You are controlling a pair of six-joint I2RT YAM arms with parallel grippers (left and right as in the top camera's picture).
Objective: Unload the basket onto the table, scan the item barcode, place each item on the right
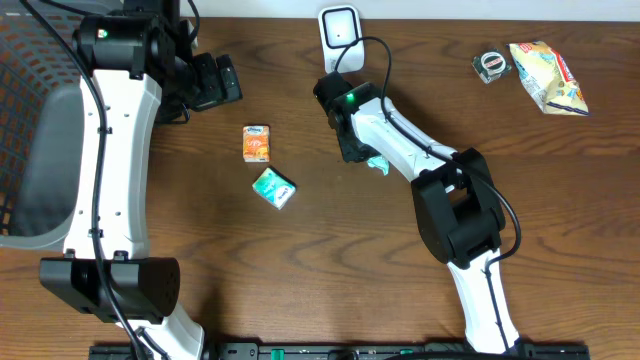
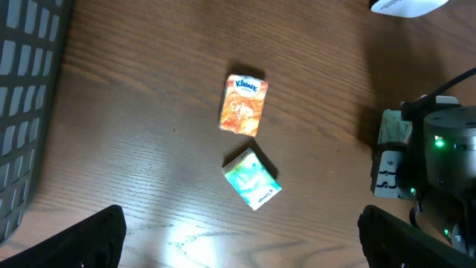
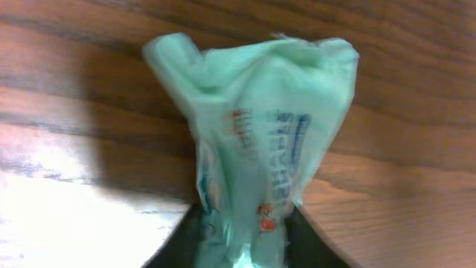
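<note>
Packet of pale green crinkled plastic (image 3: 253, 126) clamped in jaws of right gripper (image 3: 242, 249), close over brown wooden table (image 1: 300, 270), near white boxy scanner (image 1: 340, 27). Left gripper (image 2: 242, 242) jaws wide apart, empty, above orange tissue pack (image 2: 242, 105) and teal tissue pack (image 2: 252, 179).

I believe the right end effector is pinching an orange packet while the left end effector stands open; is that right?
Not quite: the packet in the right end effector is pale green, not orange, as the right wrist view shows. The left end effector is open.
</note>
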